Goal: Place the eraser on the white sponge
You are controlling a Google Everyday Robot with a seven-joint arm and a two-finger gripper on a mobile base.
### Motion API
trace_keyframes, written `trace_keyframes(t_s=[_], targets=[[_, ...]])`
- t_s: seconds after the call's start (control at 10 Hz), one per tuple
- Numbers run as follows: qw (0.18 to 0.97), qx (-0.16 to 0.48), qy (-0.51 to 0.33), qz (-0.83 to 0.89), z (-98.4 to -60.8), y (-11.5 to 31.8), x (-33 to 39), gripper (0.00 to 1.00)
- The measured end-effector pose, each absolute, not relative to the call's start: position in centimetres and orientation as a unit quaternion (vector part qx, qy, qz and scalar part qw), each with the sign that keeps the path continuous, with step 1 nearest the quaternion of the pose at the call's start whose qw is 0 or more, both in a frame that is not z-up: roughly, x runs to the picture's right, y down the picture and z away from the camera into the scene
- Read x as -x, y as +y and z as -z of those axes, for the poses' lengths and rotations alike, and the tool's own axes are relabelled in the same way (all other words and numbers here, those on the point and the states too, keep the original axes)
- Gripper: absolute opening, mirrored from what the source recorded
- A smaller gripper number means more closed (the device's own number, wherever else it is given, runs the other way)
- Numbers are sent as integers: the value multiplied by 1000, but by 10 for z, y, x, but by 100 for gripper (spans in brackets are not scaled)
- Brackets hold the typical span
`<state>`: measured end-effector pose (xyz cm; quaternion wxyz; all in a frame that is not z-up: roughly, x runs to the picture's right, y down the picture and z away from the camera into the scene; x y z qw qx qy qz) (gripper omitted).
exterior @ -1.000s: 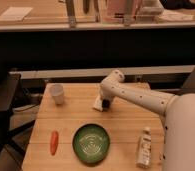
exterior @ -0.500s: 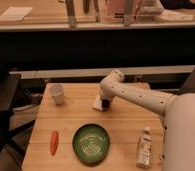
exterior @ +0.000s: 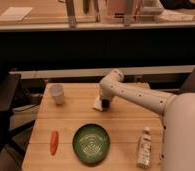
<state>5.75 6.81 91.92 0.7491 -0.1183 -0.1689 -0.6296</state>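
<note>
Although I went back and forth against the shots from a second and half a second ago, barely anything has changed. The white arm [exterior: 141, 96] reaches in from the right with the same bend, and the gripper [exterior: 106, 103] is parked in the same spot, low over the middle of the far half of the wooden table [exterior: 126, 122]. Its fingers are drawn together. Whether they're pinching anything, I can't tell from here.

The white sponge [exterior: 98, 104] hasn't budged. It lies flat on the table right at the gripper's left side, touching it or as good as, with part of it tucked behind the dark tip. I can't pick out the eraser as a separate thing, since that dark bit at the tip could be either finger or eraser.

Everything else sits where it sat before:
- the white cup [exterior: 57, 93] upright near the far left corner, well apart from the sponge
- the orange carrot-looking thing [exterior: 54, 142] lying near the left front edge
- the green plate [exterior: 91, 143] front and centre
- the white bottle [exterior: 144, 147] lying down near the right front edge
</note>
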Motion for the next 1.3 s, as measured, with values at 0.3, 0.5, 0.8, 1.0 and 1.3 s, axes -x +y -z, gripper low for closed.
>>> trace_keyframes(t_s=[0.3, 0.5, 0.8, 1.0, 1.3], targets=[[744, 119, -171, 635, -920, 69, -56, 3], [740, 119, -173, 639, -920, 69, -55, 3], [736, 118, -176, 643, -920, 69, -54, 3], [732, 118, -177, 647, -920, 68, -53, 3], [727, 118, -179, 653, -920, 68, -51, 3]])
